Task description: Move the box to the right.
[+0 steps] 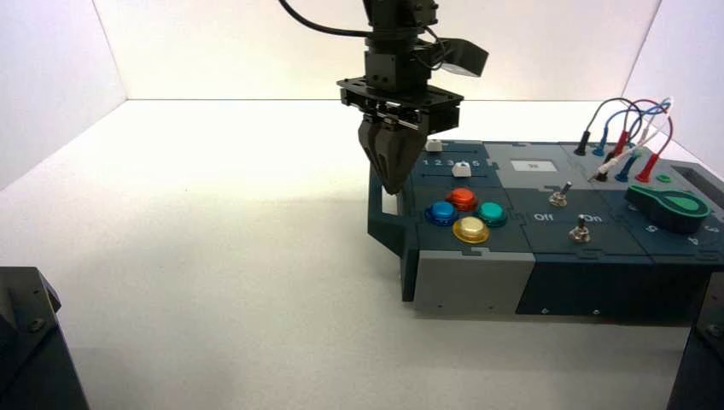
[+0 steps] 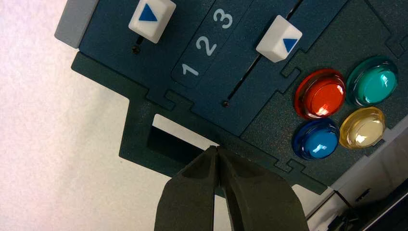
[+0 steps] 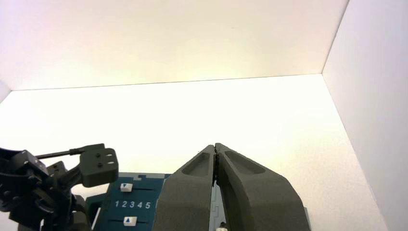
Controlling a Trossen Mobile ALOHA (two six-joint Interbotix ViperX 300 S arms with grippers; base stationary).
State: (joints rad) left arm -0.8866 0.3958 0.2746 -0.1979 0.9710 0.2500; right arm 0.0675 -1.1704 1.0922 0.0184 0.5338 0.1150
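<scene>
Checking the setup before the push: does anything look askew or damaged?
Nothing looks damaged. The box sits far to the right, its edge cut off by the high view. The left gripper, jaws shut, is at its left side handle.

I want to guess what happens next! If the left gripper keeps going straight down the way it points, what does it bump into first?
Probably the side handle of the box. The left gripper, shut, points down at the handle's edge by the slot, though depth is hard to judge.
</scene>
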